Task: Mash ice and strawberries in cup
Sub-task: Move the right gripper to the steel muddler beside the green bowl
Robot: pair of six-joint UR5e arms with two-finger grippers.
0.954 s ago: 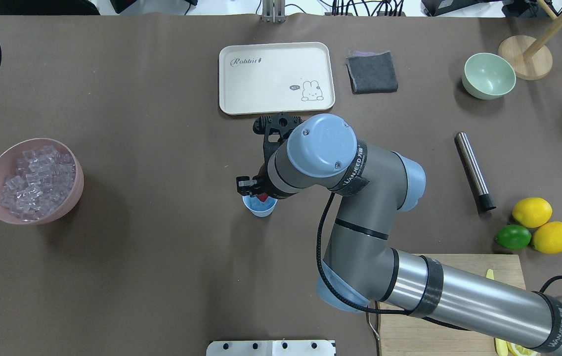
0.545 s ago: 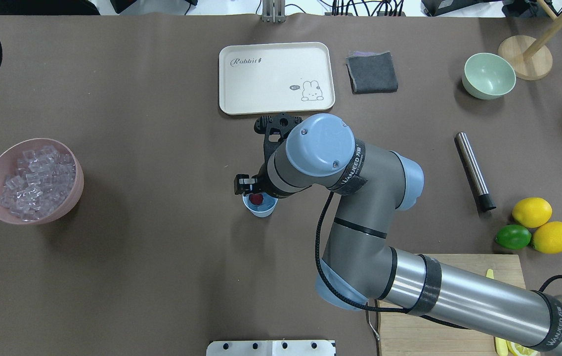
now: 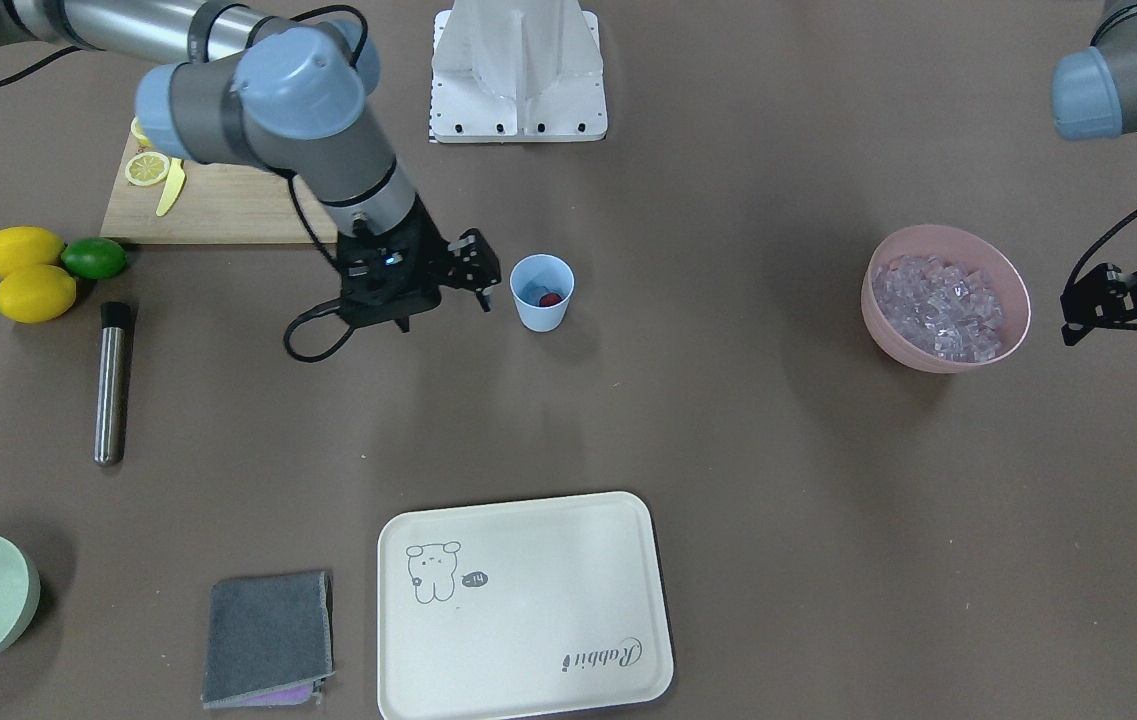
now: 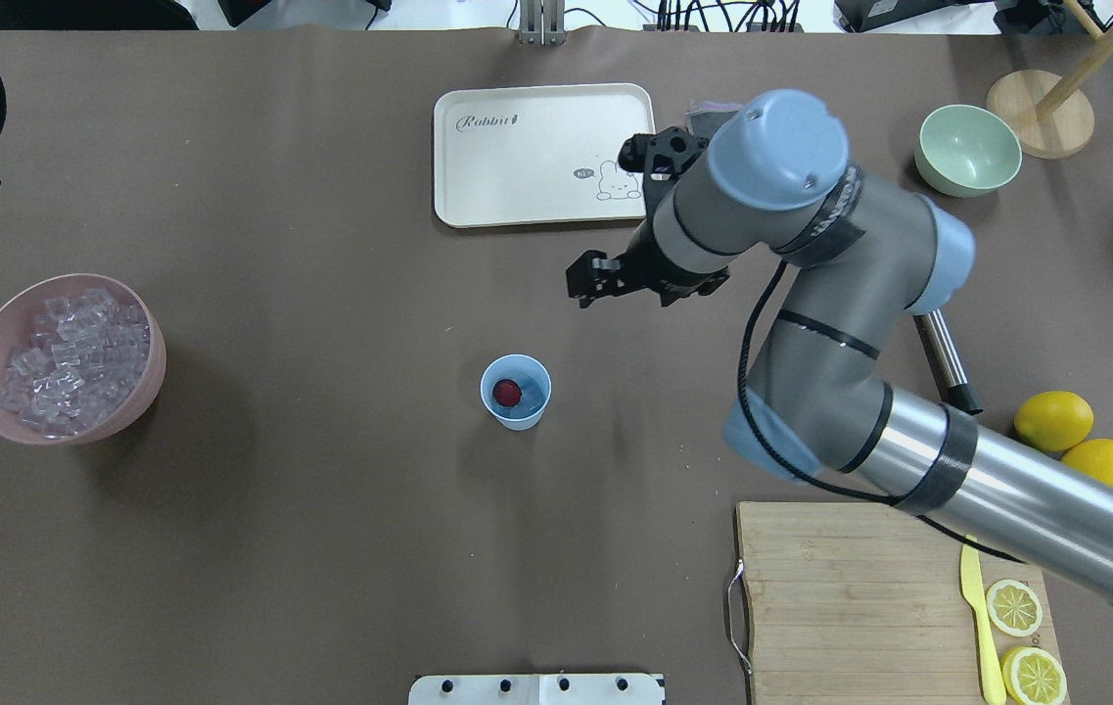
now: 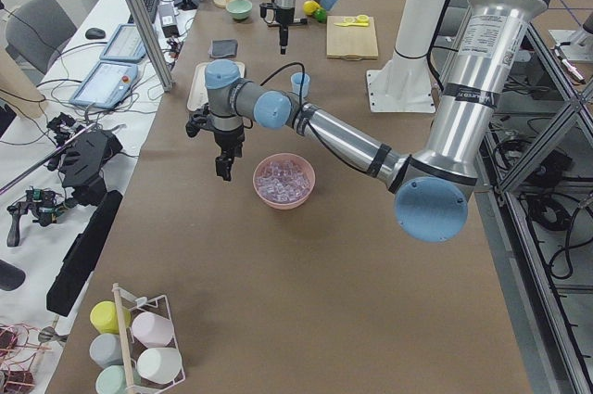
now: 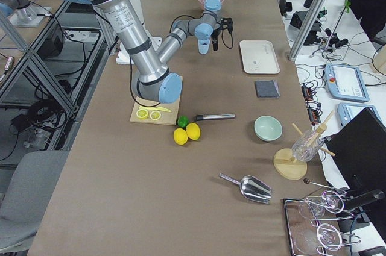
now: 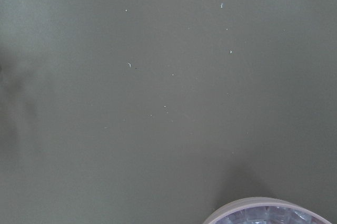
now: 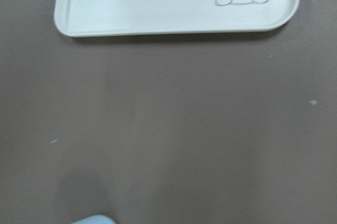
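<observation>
Since half a second ago my right gripper [image 4: 587, 279] has left its place over the cup [image 4: 517, 419] and swung out toward the far right, so I now see straight into the tumbler.

Nearest me on the table's middle line, the cup stands upright and alone, with the strawberry [image 4: 507, 393] lying in its bottom. Some ice has gone in: the rest is heaped in the pink bowl [image 4: 130, 416], well apart to my left.

My worry is that cup. It looks light and nothing steadies it, so cubes dropped from height, or a hard push with the steel muddler [image 3: 110, 385], could tip it and send the berry rolling out. I would also expect slick cubes to slip from two fingers on the way over.

Farther out, the right gripper hangs above bare table, jaws wide open, holding nothing and touching nothing. Just past it lies the cream tray [image 4: 439, 157].

The left gripper [image 3: 1078, 315] hovers just outside the pink bowl; its jaws are wide open.
</observation>
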